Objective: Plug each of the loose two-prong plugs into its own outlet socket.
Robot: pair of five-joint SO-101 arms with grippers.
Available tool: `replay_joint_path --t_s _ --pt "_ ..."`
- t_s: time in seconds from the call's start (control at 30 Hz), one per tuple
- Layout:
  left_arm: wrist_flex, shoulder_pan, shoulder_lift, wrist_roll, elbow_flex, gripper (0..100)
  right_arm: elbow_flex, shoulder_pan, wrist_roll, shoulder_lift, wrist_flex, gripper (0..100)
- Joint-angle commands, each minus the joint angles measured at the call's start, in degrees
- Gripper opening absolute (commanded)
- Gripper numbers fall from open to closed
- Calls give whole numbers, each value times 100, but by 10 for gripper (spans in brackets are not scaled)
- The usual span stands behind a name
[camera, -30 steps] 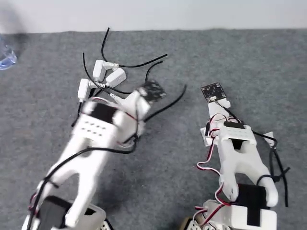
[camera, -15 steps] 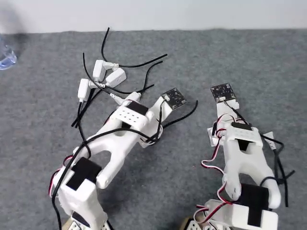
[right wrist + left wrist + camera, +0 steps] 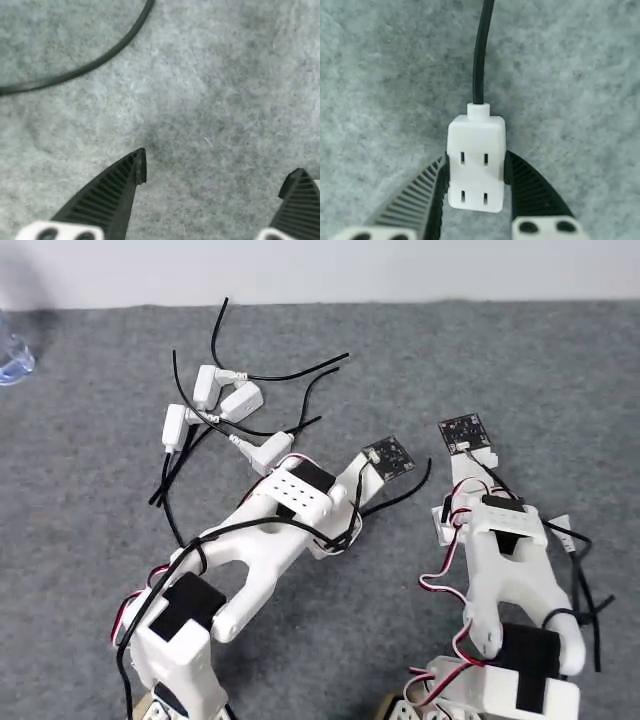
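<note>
My left end effector (image 3: 476, 159) is clenched on a white socket block (image 3: 476, 165), one ribbed finger pressed flat on each long side. The block's long axis runs in line with the fingers. Its slotted face, with two pairs of slots, is turned up toward the wrist camera, and its black cord (image 3: 481, 50) trails straight off the far end toward the top of the frame. My right end effector (image 3: 220, 165) is released, fingers spread wide over bare grey tabletop (image 3: 225, 90), with a black lead (image 3: 100, 60) curving through the upper left of that frame. In the overhead view the left arm (image 3: 270, 530) reaches diagonally from lower left toward centre, and the right arm (image 3: 505, 560) stands at lower right. The loose white plugs (image 3: 225, 400) lie tangled with their leads in the upper left, and the closest white piece (image 3: 268, 449) is just beside the left wrist. I cannot tell which pieces there are plugs and which are sockets. Most of what is loose therefore lies up and left of the held block, on the left arm's side and well apart from my free right end effector. I judge that a plug must meet the upturned slots prongs-first, along the axis facing the camera.
</note>
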Motion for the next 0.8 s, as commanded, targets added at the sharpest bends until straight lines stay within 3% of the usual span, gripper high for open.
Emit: replay_joint_path --t_s 0.0,0.13,0.27,0.47,0.63,0.77 --pt "352 132 -53 44 -127 100 -325 57 0 -31 -92 412" --pt "396 149 -88 -149 -127 205 -299 -48 26 -31 -84 412" --pt "536 149 -598 -141 -119 206 -299 -22 18 -31 -92 412" --pt "1398 105 -2338 88 -92 206 -299 -13 9 -31 -101 412" --pt "1916 -519 -3411 123 259 206 -299 75 9 -66 -101 412" --pt "1670 -1319 -4141 149 1543 206 -360 549 18 -84 -92 412"
